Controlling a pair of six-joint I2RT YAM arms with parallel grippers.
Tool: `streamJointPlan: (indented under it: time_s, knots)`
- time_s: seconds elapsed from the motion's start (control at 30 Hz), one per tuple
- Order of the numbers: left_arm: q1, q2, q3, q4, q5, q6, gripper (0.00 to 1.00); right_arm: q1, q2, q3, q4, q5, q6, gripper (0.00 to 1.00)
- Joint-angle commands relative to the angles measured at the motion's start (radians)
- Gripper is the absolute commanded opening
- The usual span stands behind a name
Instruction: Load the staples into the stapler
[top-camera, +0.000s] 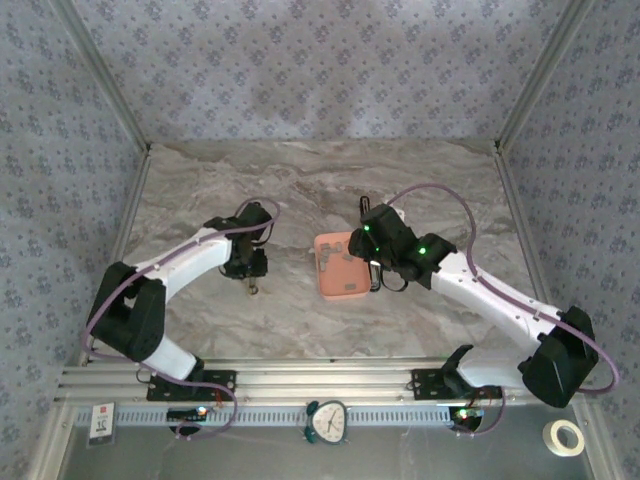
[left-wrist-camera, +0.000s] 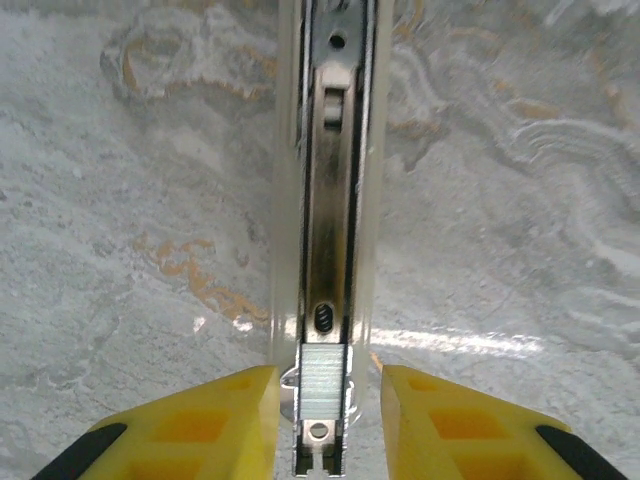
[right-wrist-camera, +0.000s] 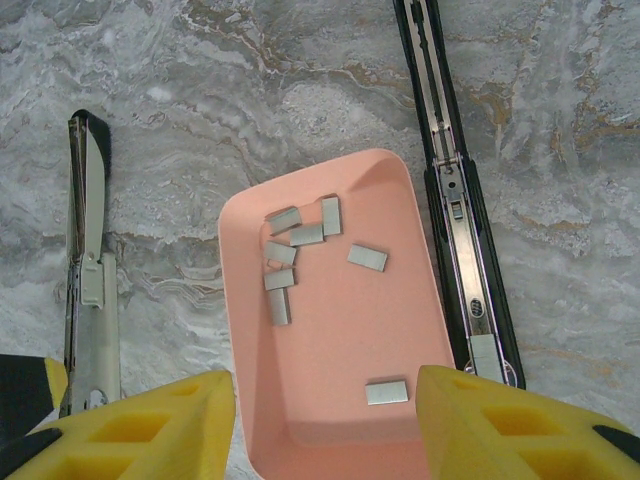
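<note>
The left gripper (left-wrist-camera: 328, 385) has its yellow fingers (left-wrist-camera: 215, 420) spread, one on each side of the open stapler (left-wrist-camera: 335, 200), and they pinch nothing. Between the tips a short staple strip (left-wrist-camera: 322, 382) lies in the magazine channel (left-wrist-camera: 335, 260), at the end of the channel nearest the wrist camera. The strip appears to sit square between the rails, and neither finger touches it. This stapler lies left of the centre of the bench (top-camera: 300, 190), well in from every edge.

The right gripper (right-wrist-camera: 325, 388) hovers over the far right part of the salmon-pink tray (right-wrist-camera: 330, 330), its pincer also spread and carrying nothing. The tray sits just right of the bench's centre. The rest of the staples (right-wrist-camera: 307, 234) lie loose on its floor, most clustered toward the far left corner and one alone at the near end. A second stapler (right-wrist-camera: 460, 220), black and also opened out, lies along the tray's right side, just beside it.

Judging from this, the step in hand is letting go of a strip set into the magazine. The next move calls for the left arm to lift straight up so that a finger does not drag the strip out of the rails. After that the strip needs seating forward along the channel and the stapler needs closing.
</note>
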Motion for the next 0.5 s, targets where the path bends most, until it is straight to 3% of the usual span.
streamJointPlan:
  time_s: [0.0,0.3,0.47]
  knots:
    - [0.015,-0.02,0.042,-0.021,-0.022,0.018,0.33,0.007,-0.018,0.005,-0.014,0.032,0.0,0.53]
    - [0.156,0.118,0.211,-0.001,0.028,0.137,0.61,0.006,-0.016,0.023,-0.036,0.035,-0.001,0.53]
    - [0.184,0.251,0.344,0.008,0.037,0.194,0.7,0.004,-0.004,0.031,-0.031,0.03,-0.004,0.52]
